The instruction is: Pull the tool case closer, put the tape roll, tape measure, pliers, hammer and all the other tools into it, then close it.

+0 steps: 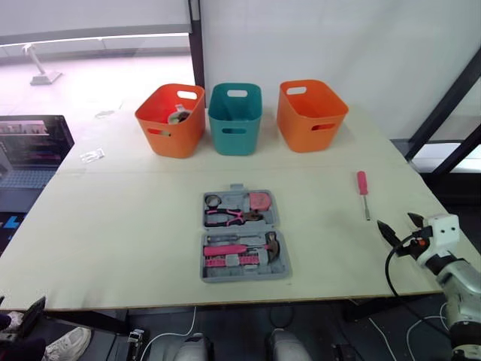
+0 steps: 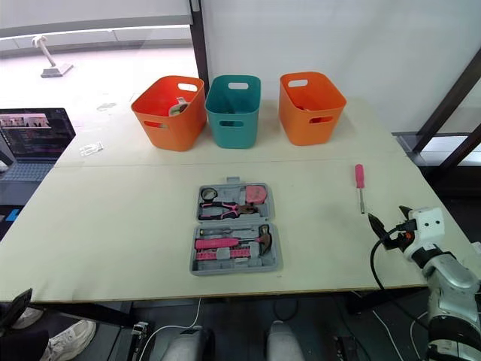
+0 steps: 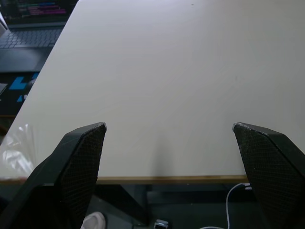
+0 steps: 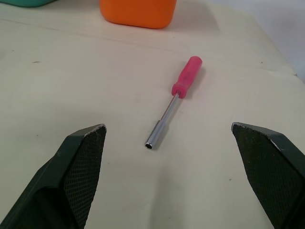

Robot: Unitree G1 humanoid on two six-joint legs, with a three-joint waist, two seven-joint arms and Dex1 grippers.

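The grey tool case [image 1: 243, 235] lies open at the middle of the table. In it I see a tape roll [image 1: 213, 200], a pink tape measure [image 1: 259, 201], pink-handled pliers [image 1: 229, 217] and a hammer [image 1: 244, 247]. A pink-handled driver [image 1: 363, 193] lies loose on the table to the right of the case, its metal tip [image 4: 151, 140] pointing toward my right gripper [image 4: 167, 126]. That gripper is open and empty, hovering over the table's front right edge just short of the driver. My left gripper [image 3: 167, 126] is open and empty above the table's front left edge.
Three baskets stand in a row at the back: orange [image 1: 171, 119] with something inside, teal [image 1: 235, 118], orange [image 1: 310, 114]. A small packet [image 1: 92, 156] lies at the far left. A laptop [image 1: 30, 150] sits off the table's left side.
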